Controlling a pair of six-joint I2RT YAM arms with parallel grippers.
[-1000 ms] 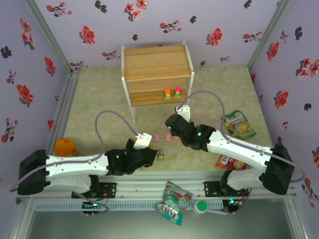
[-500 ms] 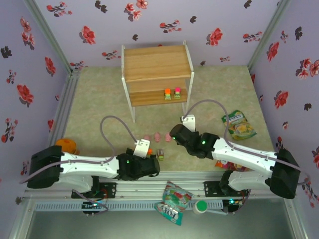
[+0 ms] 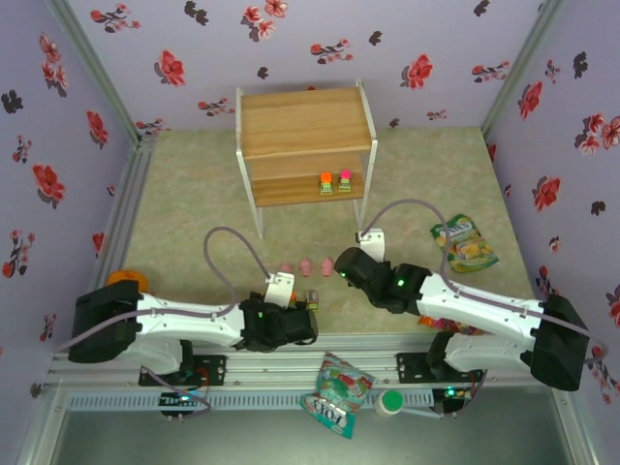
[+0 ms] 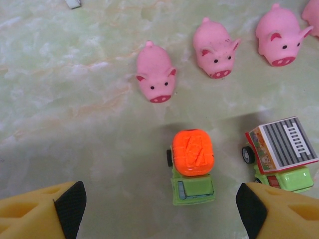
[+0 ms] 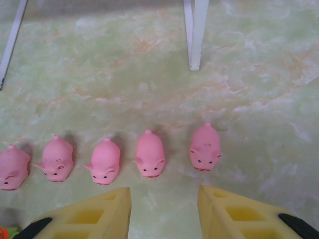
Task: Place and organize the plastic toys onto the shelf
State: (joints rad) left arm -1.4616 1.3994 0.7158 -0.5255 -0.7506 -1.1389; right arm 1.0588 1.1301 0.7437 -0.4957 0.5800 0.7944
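I count five pink pigs [image 5: 150, 154] in a row on the bench [image 3: 194, 184]. There are four toy trucks [image 4: 193, 167], two on the shelf [image 3: 305, 121] and two on the bench. I also see three snack bags [image 3: 463, 242] and one orange round thing [image 3: 122, 279].

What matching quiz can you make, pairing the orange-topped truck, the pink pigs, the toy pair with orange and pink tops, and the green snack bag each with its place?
1 orange-topped truck
2 pink pigs
3 toy pair
4 green snack bag

A on the shelf's lower board
B table's right side
C beside the striped-top truck, near the left fingers
D in a row before the right fingers

Pairs: 1-C, 2-D, 3-A, 4-B
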